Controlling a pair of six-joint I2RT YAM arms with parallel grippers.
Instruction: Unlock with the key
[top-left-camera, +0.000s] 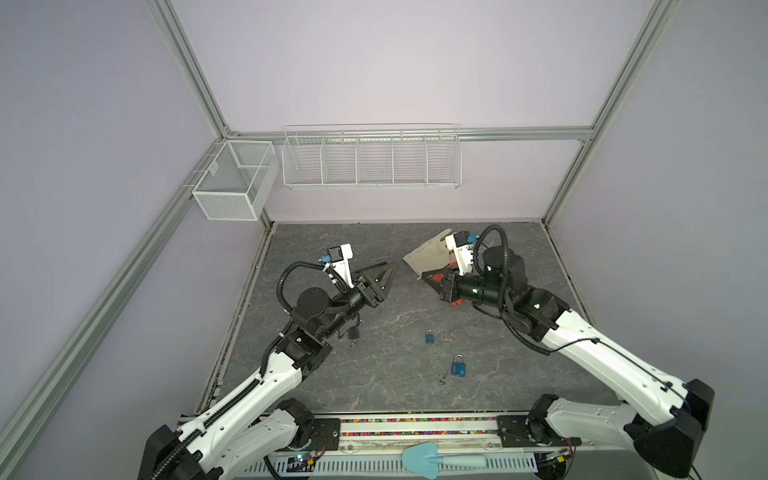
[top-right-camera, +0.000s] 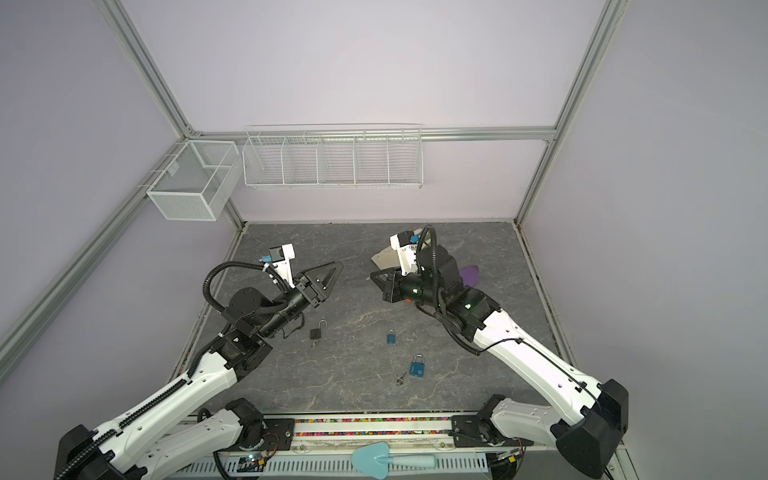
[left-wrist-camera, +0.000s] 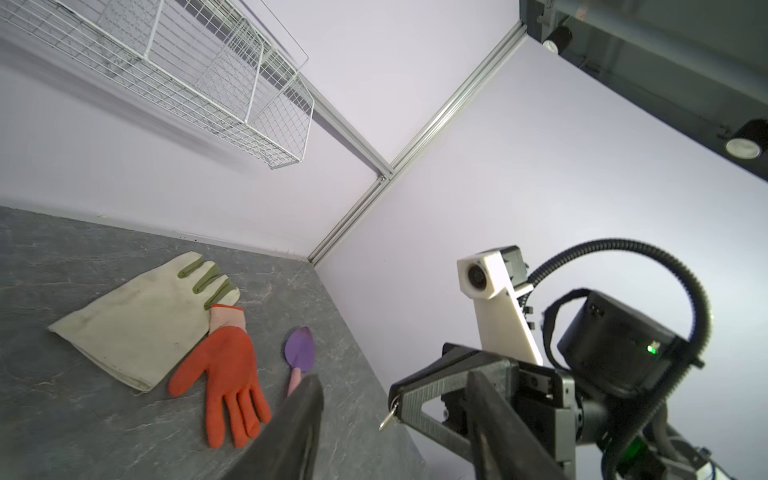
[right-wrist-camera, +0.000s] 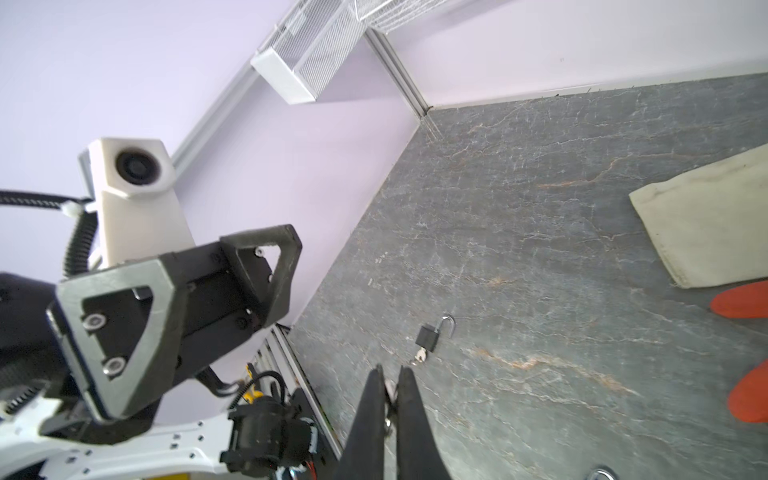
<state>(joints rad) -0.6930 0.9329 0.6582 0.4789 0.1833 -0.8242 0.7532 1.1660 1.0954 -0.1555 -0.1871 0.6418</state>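
My right gripper (left-wrist-camera: 394, 409) is clamped on a small silver key (left-wrist-camera: 385, 420), held clear above the table (top-left-camera: 374, 374). My left gripper (top-right-camera: 336, 268) stands part open and empty. The black padlock (right-wrist-camera: 428, 337) lies under my left arm with its shackle swung open. The small blue padlock (top-left-camera: 430, 337) and the larger blue padlock (top-left-camera: 458, 368) lie closed, base-ward of my right fingertips, with their shackles toward the back wall. Their keyways probably face the base. My right arm is nearer.
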